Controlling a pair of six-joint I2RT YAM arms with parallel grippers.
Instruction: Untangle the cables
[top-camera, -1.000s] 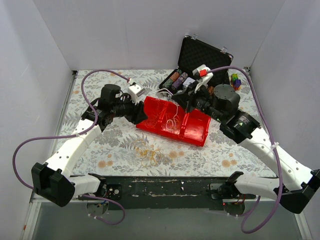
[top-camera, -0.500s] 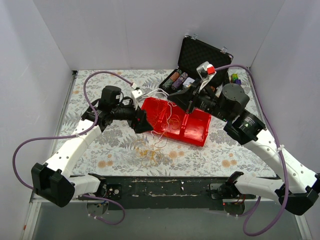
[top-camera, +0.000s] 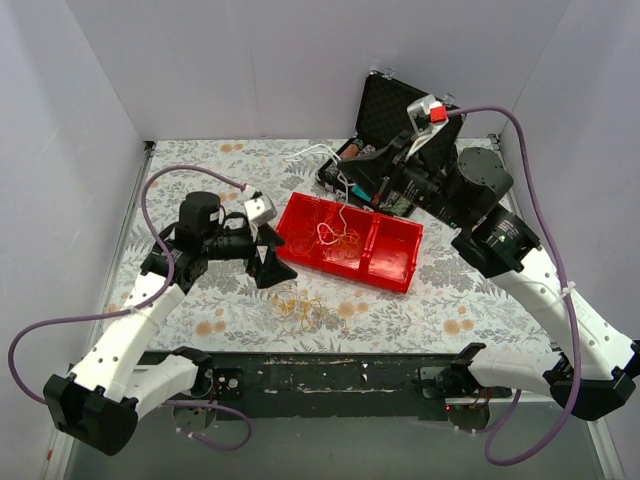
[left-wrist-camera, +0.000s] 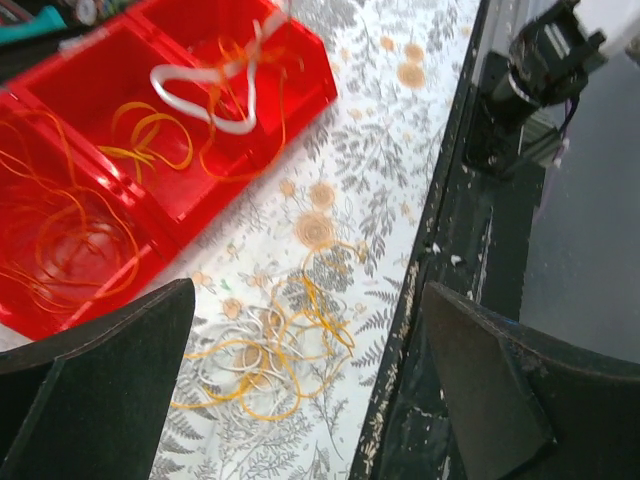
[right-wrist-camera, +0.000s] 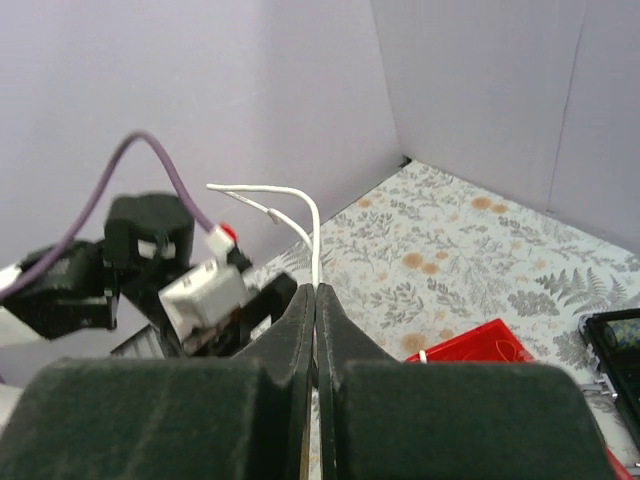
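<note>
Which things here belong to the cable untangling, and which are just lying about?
Belongs to the job:
- white cable, pinched in the shut right gripper
- loose tangle on the table, near the open left gripper
- orange loops in the red tray

Just lying about:
- open black case at the back
</note>
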